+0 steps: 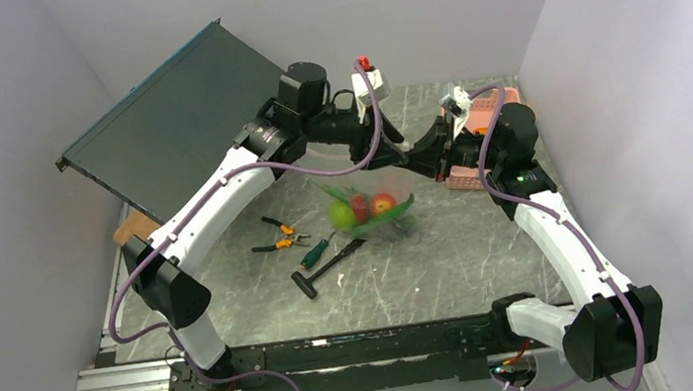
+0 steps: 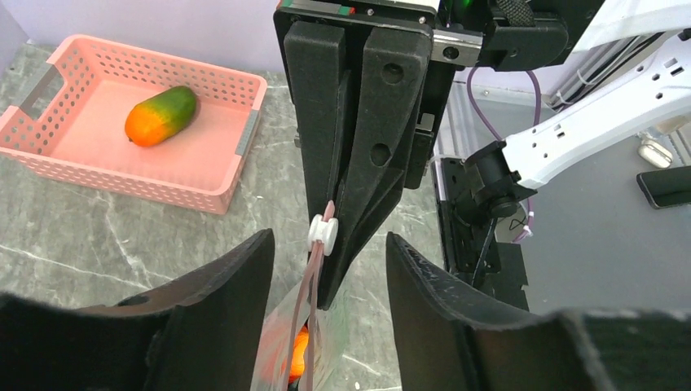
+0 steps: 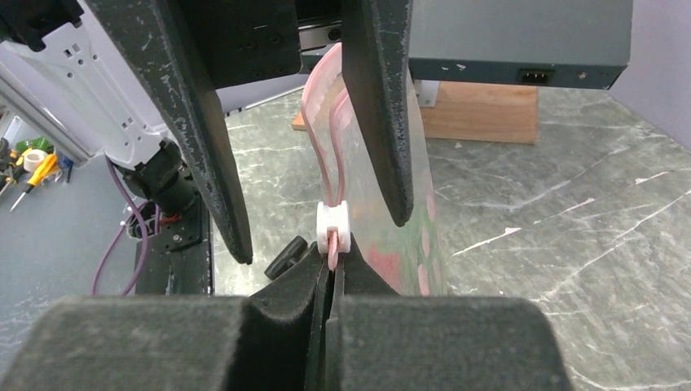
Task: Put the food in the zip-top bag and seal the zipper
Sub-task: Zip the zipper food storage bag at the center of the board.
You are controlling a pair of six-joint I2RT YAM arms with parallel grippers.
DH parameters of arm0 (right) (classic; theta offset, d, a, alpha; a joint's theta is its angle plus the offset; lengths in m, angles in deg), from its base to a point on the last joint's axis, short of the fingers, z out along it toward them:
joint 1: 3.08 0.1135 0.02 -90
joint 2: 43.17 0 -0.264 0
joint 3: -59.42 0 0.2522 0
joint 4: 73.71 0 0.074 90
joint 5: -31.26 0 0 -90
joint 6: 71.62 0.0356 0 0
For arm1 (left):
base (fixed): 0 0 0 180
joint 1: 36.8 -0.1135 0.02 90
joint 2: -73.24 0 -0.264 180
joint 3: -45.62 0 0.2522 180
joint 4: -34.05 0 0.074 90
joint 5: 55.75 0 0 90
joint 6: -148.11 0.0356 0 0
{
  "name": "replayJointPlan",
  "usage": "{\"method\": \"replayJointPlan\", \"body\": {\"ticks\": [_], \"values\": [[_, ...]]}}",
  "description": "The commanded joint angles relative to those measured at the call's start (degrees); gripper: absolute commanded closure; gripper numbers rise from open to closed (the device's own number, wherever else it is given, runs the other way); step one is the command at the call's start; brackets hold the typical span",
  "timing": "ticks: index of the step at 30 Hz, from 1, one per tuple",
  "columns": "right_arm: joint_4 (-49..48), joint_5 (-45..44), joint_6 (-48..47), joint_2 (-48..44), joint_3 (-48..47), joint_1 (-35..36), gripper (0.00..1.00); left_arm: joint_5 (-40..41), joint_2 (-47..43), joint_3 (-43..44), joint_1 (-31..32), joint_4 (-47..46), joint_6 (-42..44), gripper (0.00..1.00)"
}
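The right pincer (image 3: 330, 269) is clenched on the end of the pale pink zipper (image 3: 318, 159), its jaws pressed flat together on the strip just behind the white slider (image 3: 334, 226). Facing it, the left pincer (image 2: 327, 244) stands released, one finger on either side of the slider and the bag's mouth edge and apart from both. Past the slider the two pink tracks spread apart, so that stretch of the mouth is not closed.

The zip-top bag (image 1: 372, 214) hangs below the two pincers over the middle of the desk (image 1: 451, 262). A green apple (image 1: 341, 215) and a red tomato (image 1: 382, 203) show through its clear plastic, with more red and green pieces packed beside them that are too small to name. Whether the bag's bottom rests on the desk cannot be told.

One piece of food is outside the bag: the orange-green mango (image 2: 160, 116) lies alone in the pink basket (image 2: 122, 175), behind the bag on the right arm's side. On the bag's left side, the orange-handled pliers (image 1: 280, 236) and the green-handled screwdriver (image 1: 316, 252) lie near it on the desk.
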Motion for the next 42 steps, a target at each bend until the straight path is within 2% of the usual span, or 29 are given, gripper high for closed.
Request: {"method": "replayJointPlan", "body": {"ticks": [1, 15, 23, 28, 33, 36, 42], "values": [[-1.20, 1.32, -1.82, -1.84, -0.94, -0.19, 1.00, -1.53, -0.11, 1.53, 0.28, -3.88, -1.99, 0.46], [-0.98, 1.21, -2.08, -1.78, -0.91, -0.21, 1.00, -3.00, 1.00, 1.88, 0.25, -4.39, -2.82, 0.69], [-0.78, 1.30, -2.26, -1.74, -0.99, -0.13, 1.00, -4.11, 1.59, 2.14, 0.27, -3.31, -2.93, 0.75], [-0.75, 1.20, -2.37, -1.72, -0.95, -0.19, 1.00, -4.31, 1.10, 1.61, 0.31, -4.07, -2.95, 0.83], [-0.96, -0.34, -2.02, -2.26, -0.63, -0.09, 1.00, -3.18, 0.71, 1.39, 0.27, -3.66, -2.33, 1.00], [-3.53, -3.54, 0.97, -2.75, 0.43, -0.12, 1.00, -0.92, 0.71, 1.74, 0.23, -1.10, -0.79, 1.00], [-14.58, -11.38, 9.95, -5.73, 6.08, -0.32, 1.00, 0.99, 0.59, 1.66, -2.24, 2.65, -0.17, 1.00]]}}
